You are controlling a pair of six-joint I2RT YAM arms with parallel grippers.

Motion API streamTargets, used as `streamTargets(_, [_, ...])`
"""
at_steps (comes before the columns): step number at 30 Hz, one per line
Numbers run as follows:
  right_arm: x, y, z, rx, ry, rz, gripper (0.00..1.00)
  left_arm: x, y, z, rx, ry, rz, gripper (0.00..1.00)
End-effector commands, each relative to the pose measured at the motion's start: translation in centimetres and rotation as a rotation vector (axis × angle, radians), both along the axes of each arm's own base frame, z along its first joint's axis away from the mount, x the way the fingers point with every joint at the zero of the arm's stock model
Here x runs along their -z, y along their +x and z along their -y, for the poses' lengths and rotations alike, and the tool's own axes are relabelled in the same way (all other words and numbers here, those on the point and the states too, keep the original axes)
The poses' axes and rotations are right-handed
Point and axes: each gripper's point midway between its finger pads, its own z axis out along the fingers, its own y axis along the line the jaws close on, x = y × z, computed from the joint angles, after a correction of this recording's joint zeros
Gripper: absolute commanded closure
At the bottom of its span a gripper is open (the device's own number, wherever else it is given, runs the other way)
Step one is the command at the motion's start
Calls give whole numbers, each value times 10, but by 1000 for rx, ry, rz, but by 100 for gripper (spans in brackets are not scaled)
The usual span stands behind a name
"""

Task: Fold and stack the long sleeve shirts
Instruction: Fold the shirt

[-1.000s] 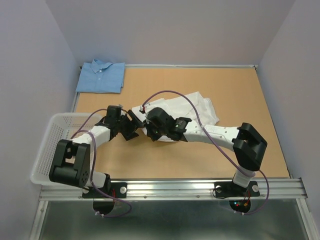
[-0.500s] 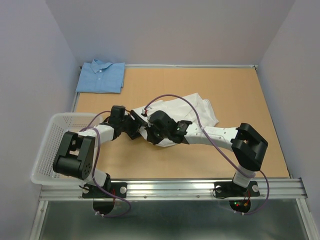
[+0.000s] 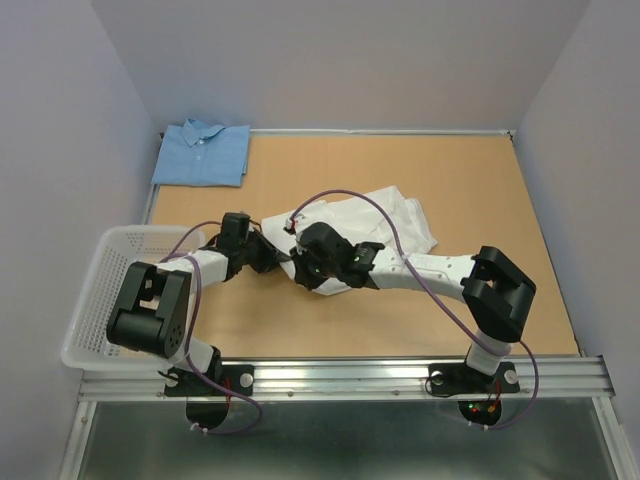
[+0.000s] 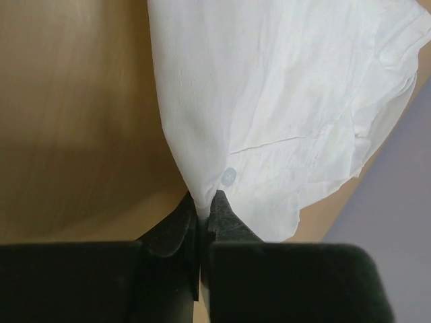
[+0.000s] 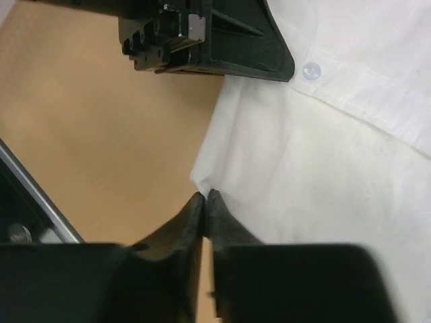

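White shirt (image 3: 395,215) in a loose, crumpled heap on the worktop (image 3: 480,170), unfolded, layers of cloth bunched over one another. Near-left edge of it pinched from two sides.

Just off that edge, the left end effector (image 3: 281,256), fingers closed tight on a fold of the white cloth. In the left wrist view the same grip (image 4: 202,204), with a pale button (image 4: 228,176) right above the fingertips and the rest of the white shirt (image 4: 269,101) spreading away beyond.

Right beside it, over the shirt's near edge, the right end effector (image 3: 303,268) – nearly closed. Tips nearly together in the right wrist view (image 5: 205,198) on a corner of the white shirt (image 5: 337,134), a slight gap between the fingers. Ahead of them in that view, the black body of the left end effector (image 5: 202,40) lying against the cloth.

Well to the far left of the white shirt, the blue shirt (image 3: 203,153) – folded flat, collar up, in the far-left corner of the worktop.

To the near left of the white shirt, a white mesh basket (image 3: 85,300), hanging partly over the worktop's left side.
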Motion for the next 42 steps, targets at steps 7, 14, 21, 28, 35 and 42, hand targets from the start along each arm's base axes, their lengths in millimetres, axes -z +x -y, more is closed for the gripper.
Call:
streamTargets(7, [-53, 62, 49, 179, 153, -7, 45, -17, 7, -18, 136, 199, 86, 98])
streamTargets(14, [-41, 120, 107, 390, 219, -151, 61, -46, 14, -30, 222, 326, 138, 98])
streamTargets(21, [-15, 139, 101, 484, 277, -281, 79, -57, 10, -37, 269, 384, 129, 98])
streamTargets(28, [11, 147, 82, 455, 305, -355, 80, -64, 13, -36, 283, 387, 132, 98])
streamTargets(35, [18, 140, 79, 442, 328, -381, 82, -80, 20, -37, 278, 402, 157, 98])
streamTargets(42, [8, 117, 86, 434, 341, -384, 82, -85, 22, -35, 289, 397, 165, 98])
